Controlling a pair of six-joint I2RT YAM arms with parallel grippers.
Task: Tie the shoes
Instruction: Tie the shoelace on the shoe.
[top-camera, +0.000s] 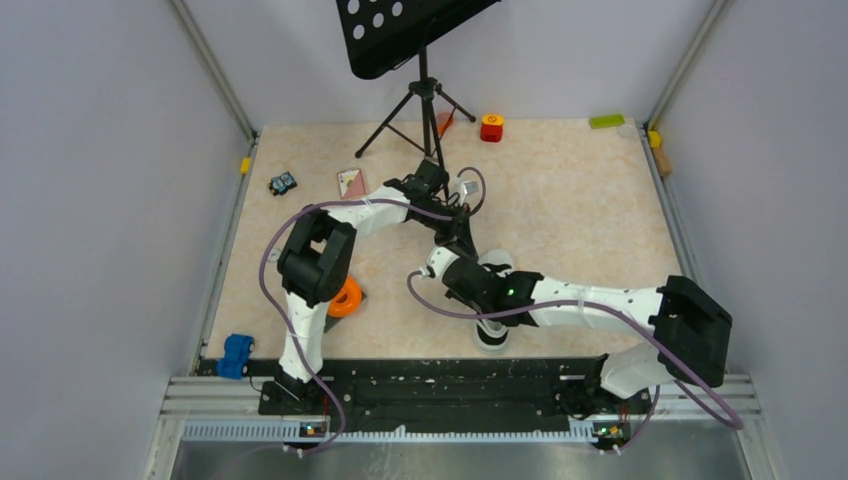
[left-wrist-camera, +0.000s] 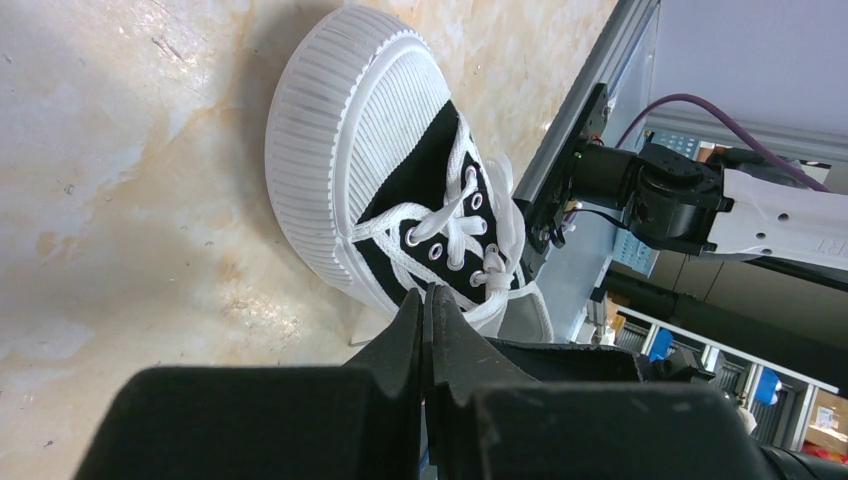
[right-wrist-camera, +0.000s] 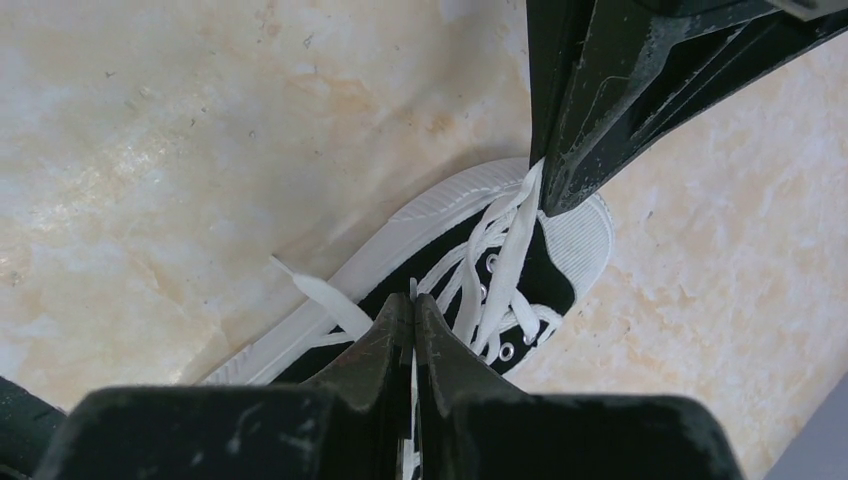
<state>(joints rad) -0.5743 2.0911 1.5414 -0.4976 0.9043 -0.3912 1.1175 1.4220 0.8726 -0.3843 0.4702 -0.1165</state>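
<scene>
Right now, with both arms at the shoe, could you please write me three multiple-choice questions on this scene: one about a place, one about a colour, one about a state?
1. Where does the orange ring lie?
A. beside the left arm
B. in the far right corner
C. in the far left corner

2. What colour are the laces?
A. black
B. white
C. orange

3. How is the left gripper?
A. wide open
B. shut on nothing
C. shut on one of the laces

Answers: 1 A, the top view shows it against that arm's lower link. 2 B, they are white against the black shoe. 3 C, the right wrist view shows a lace running taut into its closed tips.
</scene>
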